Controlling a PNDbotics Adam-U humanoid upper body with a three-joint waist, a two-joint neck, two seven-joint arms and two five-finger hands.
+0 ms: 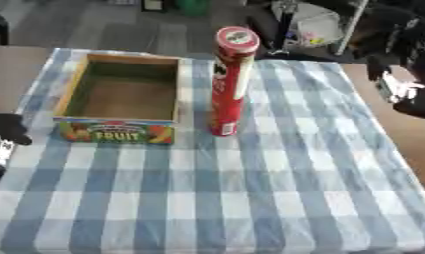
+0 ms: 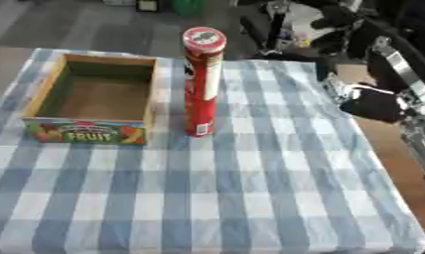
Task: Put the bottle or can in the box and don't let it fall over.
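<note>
A tall red can (image 1: 228, 82) with a red and white lid stands upright on the blue and white checked cloth. It is just right of an open cardboard box (image 1: 73, 94) with "FRUIT" printed on its front wall. Nothing lies inside the box. My right hand (image 2: 373, 105) hovers at the table's right edge, well right of the can and apart from it. Only a dark part of my left hand (image 1: 6, 128) shows at the left edge, beside the box's front left corner. Neither hand holds anything.
The checked cloth (image 1: 216, 198) stretches wide and bare in front of the box and can. Bare brown tabletop (image 1: 407, 134) shows past the cloth on the right and at the far left. Dark equipment and a chair (image 2: 312, 25) stand behind the table.
</note>
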